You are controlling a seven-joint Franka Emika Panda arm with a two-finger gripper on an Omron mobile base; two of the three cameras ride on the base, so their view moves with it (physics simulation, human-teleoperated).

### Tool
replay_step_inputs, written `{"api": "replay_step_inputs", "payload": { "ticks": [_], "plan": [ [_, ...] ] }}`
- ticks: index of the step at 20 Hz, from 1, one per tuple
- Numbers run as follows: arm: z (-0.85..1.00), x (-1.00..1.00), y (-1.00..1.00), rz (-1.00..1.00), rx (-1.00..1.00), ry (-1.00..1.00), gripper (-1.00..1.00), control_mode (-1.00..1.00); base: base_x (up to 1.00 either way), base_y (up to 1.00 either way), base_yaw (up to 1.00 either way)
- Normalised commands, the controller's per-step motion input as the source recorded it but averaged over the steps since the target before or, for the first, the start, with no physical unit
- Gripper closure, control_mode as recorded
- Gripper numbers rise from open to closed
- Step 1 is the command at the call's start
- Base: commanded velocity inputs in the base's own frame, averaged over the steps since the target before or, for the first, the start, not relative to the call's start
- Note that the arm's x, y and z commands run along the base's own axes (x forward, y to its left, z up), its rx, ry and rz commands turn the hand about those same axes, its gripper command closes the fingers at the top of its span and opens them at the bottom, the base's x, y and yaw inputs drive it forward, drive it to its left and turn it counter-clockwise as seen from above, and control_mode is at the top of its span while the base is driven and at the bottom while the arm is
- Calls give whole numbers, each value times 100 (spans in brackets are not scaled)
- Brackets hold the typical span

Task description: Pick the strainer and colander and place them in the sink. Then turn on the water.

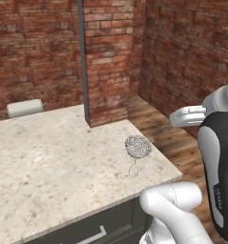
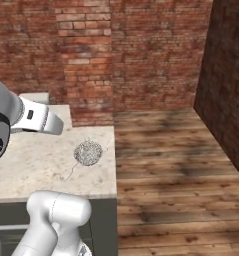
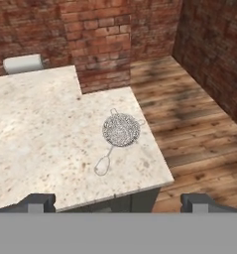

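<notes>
One round wire-mesh strainer (image 3: 121,129) lies on speckled stone counter (image 3: 35,134).

End effector (image 3: 118,203) spread wide, empty — white arm raised, angled downward.

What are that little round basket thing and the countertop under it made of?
The small silvery wire-mesh strainer looks like fine woven metal wire: a grey, glinting mesh bowl with a thin wire loop handle. The pale speckled countertop looks like polished stone, perhaps granite or marble, judging by its beige surface with brown flecks; being rendered, it could equally be a laminate imitation.
</notes>
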Motion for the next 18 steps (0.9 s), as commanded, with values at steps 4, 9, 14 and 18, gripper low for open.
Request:
{"api": "replay_step_inputs", "payload": {
  "ticks": [4,9,14,18],
  "plan": [
    [0,0,0,0,0,0,-100,100,32,43,-24],
    [0,0,0,0,0,0,-100,100,23,48,-23],
    [-6,4,18,-9,1,3,-100,-100,10,32,-13],
    [-10,0,42,-22,5,2,-100,-100,0,0,0]
  ]
}}
